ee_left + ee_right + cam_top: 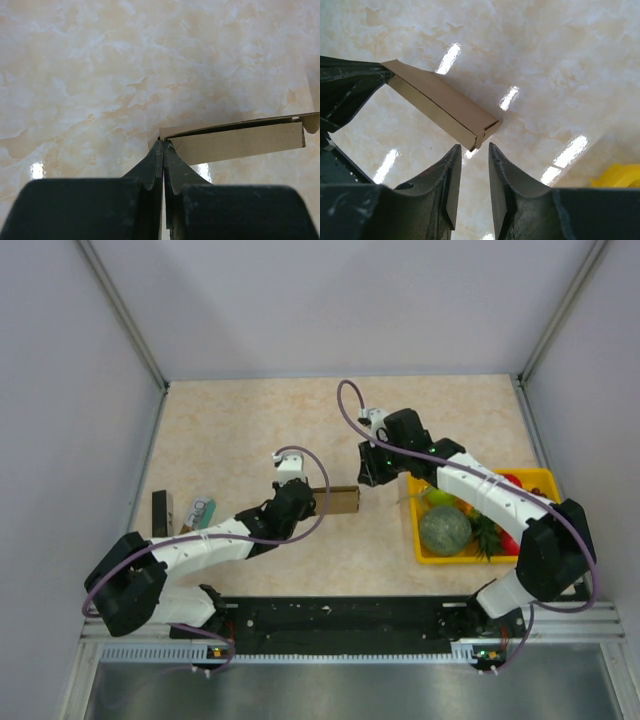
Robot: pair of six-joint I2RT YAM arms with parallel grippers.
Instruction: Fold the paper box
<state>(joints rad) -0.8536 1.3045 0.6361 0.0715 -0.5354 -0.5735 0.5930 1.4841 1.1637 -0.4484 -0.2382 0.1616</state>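
Observation:
The paper box (341, 499) is a long brown cardboard carton held off the marble table. My left gripper (312, 502) is shut on its left end; the left wrist view has the fingers (163, 145) pinched on the cardboard's corner, with the box (240, 142) stretching right. My right gripper (366, 478) hovers at the box's right end. In the right wrist view its jaws (475, 148) stand partly apart just below the box's end (480, 135), which is not between the pads. The left fingers (350, 87) show at that view's left edge.
A yellow tray (535, 483) with a green melon (445, 530) and other fruit sits at the right, under the right arm. A dark block (159, 512) and a small teal-and-white packet (200, 510) lie at the table's left. Grey walls enclose the table.

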